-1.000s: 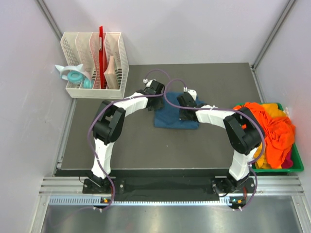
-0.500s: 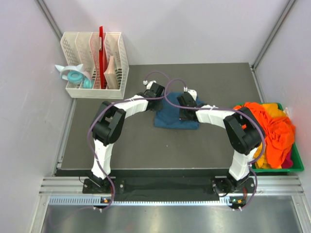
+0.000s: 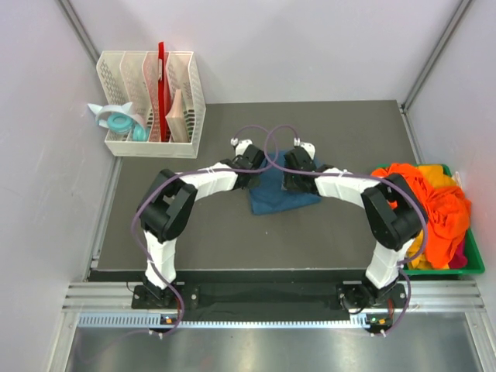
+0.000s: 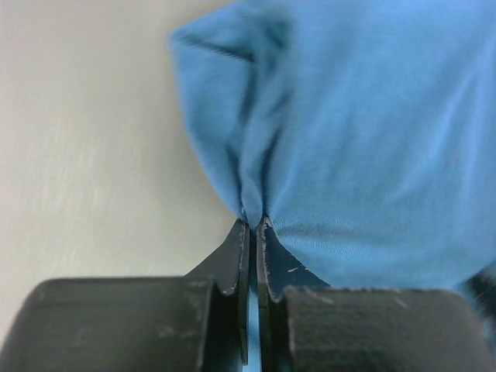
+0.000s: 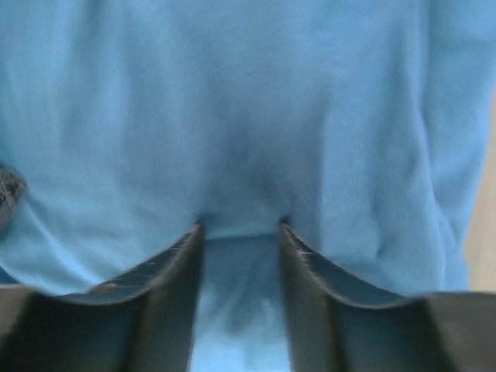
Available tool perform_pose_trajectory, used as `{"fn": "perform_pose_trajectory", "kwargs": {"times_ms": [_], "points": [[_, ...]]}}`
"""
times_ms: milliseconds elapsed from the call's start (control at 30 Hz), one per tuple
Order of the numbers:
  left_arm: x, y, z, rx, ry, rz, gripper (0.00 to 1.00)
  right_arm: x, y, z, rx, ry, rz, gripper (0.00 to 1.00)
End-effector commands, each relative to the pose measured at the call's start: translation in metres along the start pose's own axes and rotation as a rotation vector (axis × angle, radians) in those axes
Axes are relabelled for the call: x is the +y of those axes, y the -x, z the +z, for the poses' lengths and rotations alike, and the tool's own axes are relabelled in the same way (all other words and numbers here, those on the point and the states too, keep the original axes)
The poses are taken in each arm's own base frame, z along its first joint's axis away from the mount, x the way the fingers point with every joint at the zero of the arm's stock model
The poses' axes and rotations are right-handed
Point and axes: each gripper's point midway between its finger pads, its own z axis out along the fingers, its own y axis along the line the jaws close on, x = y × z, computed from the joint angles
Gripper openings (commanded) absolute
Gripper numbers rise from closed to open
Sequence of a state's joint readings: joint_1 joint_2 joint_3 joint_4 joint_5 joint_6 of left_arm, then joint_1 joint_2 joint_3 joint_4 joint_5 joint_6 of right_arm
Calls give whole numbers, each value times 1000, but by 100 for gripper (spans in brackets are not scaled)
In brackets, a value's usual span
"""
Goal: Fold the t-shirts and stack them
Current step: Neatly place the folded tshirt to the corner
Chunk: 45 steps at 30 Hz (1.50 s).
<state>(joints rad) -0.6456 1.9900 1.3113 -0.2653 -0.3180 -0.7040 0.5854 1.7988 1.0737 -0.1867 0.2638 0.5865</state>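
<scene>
A folded teal-blue t-shirt point(image 3: 280, 195) lies mid-mat. My left gripper point(image 3: 254, 169) is at the middle of its left edge; in the left wrist view the gripper point(image 4: 253, 226) is shut, pinching a small fold of the blue fabric point(image 4: 364, 139). My right gripper point(image 3: 298, 174) rests on the middle of the shirt. Its jaws point(image 5: 240, 229) stand apart, tips pressed into the blue cloth point(image 5: 248, 101), with fabric lying loosely between them. Orange t-shirts point(image 3: 426, 205), with yellow and magenta bits, are piled in the green bin point(image 3: 469, 267) at the right.
A white slotted file rack point(image 3: 151, 105) holding a red folder stands at the back left, with a teal-and-white object point(image 3: 116, 120) beside it. The dark mat point(image 3: 194, 240) ends at grey walls left, back and right.
The left gripper moved toward the front at the shirt's left edge and closed on the fabric. The right gripper opened. The shirt's left edge got pulled and its outline skewed.
</scene>
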Motion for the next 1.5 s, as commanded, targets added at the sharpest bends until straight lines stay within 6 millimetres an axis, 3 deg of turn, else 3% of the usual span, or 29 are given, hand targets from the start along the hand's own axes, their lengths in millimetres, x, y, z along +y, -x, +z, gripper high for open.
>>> {"fn": "perform_pose_trajectory", "kwargs": {"times_ms": [0, 100, 267, 433, 667, 833, 1133, 1267, 1467], "points": [[77, -69, -47, 280, 257, 206, 0, -1, 22, -31, -14, 11, 4, 53], [80, -58, -69, 272, 261, 219, 0, 5, 39, -50, -43, 35, 15, 58], [89, -36, -113, 241, 272, 228, 0, 0, 54, -84, -115, 56, 43, 57], [99, -18, -155, 241, 283, 262, 0, -12, 49, -100, -145, 56, 51, 56], [116, 19, -195, 228, 345, 317, 0, -16, 33, -112, -146, 86, 60, 56], [145, 26, -199, 246, 399, 287, 0, -14, 28, -117, -150, 99, 50, 56], [225, 14, -195, 290, 514, 18, 0, -10, 18, -127, -154, 123, 46, 56], [259, 11, -186, 307, 584, -77, 0, -8, 12, -128, -146, 129, 40, 56], [289, 2, -166, 355, 672, -130, 0, -4, 3, -129, -130, 134, 21, 55]]}}
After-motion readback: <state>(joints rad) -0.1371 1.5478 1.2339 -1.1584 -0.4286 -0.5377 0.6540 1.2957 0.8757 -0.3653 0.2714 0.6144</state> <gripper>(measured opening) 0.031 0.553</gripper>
